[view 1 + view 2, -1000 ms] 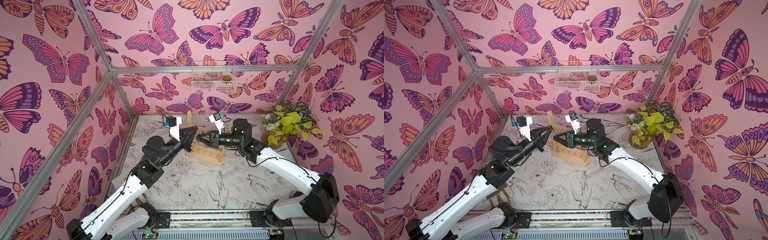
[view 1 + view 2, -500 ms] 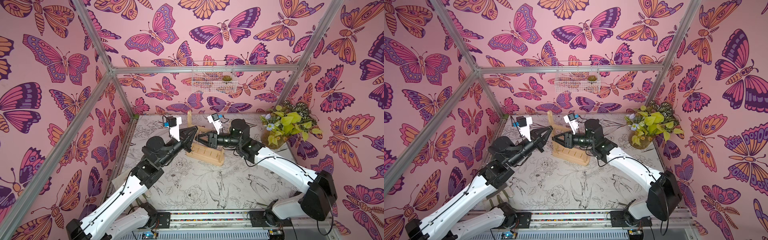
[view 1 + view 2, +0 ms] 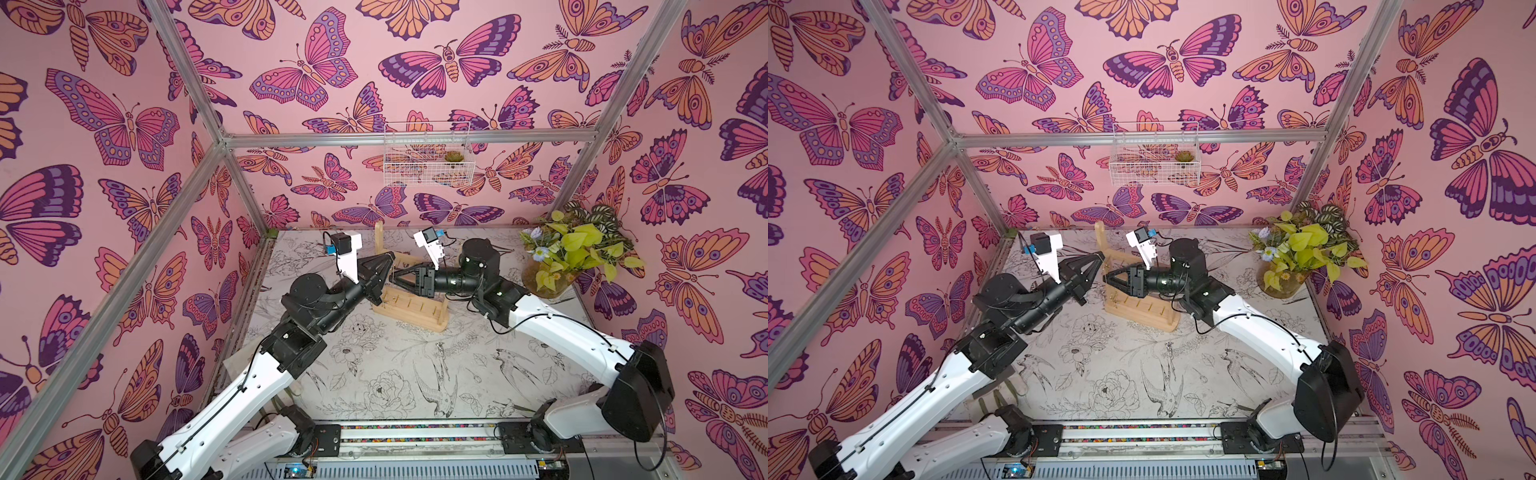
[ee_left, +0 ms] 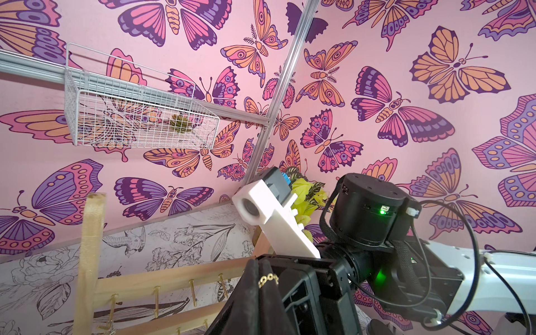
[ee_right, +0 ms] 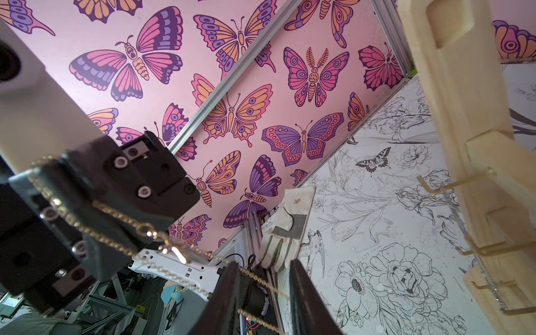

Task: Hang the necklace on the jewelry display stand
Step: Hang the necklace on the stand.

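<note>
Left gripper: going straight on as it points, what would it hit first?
Most likely the right gripper, facing it almost tip to tip; the jewelry display stand stands close by, depth unclear.

Tbl [image 3: 395, 365] w/ stand [image 3: 415, 309], plant [image 3: 577, 249]

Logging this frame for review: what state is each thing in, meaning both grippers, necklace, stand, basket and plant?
left gripper: fingers shut on the necklace.
right gripper: fingers apart, necklace passing between them.
necklace: held aloft, draped over the left gripper, not hung yet.
jewelry display stand: upright on the table.
wire basket: hung on the rear rail, small succulent inside.
plant: upright in the corner.
</note>
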`<state>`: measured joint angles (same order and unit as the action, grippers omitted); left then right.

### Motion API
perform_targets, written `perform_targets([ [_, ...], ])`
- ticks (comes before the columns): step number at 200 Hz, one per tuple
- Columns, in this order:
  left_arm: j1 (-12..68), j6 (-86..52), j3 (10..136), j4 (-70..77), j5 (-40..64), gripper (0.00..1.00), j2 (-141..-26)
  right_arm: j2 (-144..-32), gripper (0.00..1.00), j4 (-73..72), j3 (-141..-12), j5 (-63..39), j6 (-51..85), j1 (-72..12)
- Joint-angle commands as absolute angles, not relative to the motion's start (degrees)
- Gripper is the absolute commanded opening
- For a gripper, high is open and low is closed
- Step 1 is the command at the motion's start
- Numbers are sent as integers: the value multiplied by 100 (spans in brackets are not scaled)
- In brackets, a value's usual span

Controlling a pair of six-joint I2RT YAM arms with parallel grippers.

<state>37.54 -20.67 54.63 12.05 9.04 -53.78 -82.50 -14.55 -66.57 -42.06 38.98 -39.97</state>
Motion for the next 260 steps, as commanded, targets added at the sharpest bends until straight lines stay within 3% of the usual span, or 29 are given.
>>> perform_targets([
  [1, 3781, -2065, 5514, 1308, 879, 0, -5311, -8165, 32, -1646, -6601, -4344, 3929, -4054],
  [135, 3819, -2170, 5603, 1318, 1076, 0, -5353, -8338, 32, -1879, -6745, -4400, 3999, -4090],
  [215, 3826, -2188, 5599, 1393, 1021, 0, -5370, -8417, 19, -2111, -6663, -4222, 4078, -4162],
  [260, 3816, -2154, 5521, 1378, 896, 0, -5288, -8367, 2, -2022, -6552, -3984, 3989, -4244],
])
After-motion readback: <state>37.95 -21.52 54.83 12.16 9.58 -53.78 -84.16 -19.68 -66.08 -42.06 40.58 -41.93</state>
